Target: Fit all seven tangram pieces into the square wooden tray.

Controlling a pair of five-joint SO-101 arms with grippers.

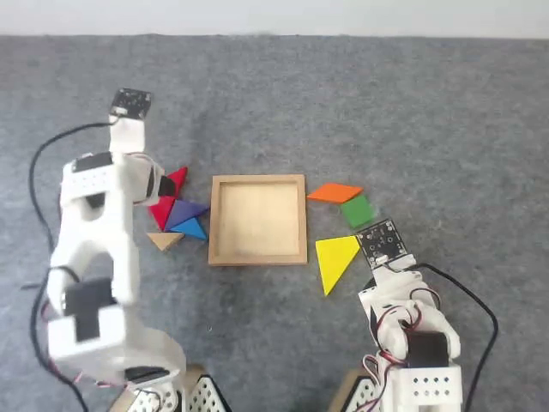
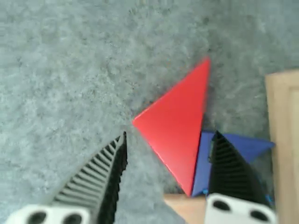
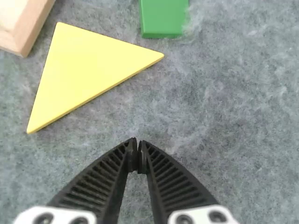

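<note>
Evidently the left gripper (image 2: 170, 136) gapes wide over the red triangle (image 2: 180, 123), lying near the empty tray (image 1: 257, 179) against a blue piece (image 2: 252, 145), which one finger seems to overhang, so shift clear before closing.

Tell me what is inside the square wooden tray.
Only the bare wooden floor of the tray shows. No piece lies in it, and nothing covers its inside in the high view. The yellow triangle and the red triangle lie outside it.
</note>
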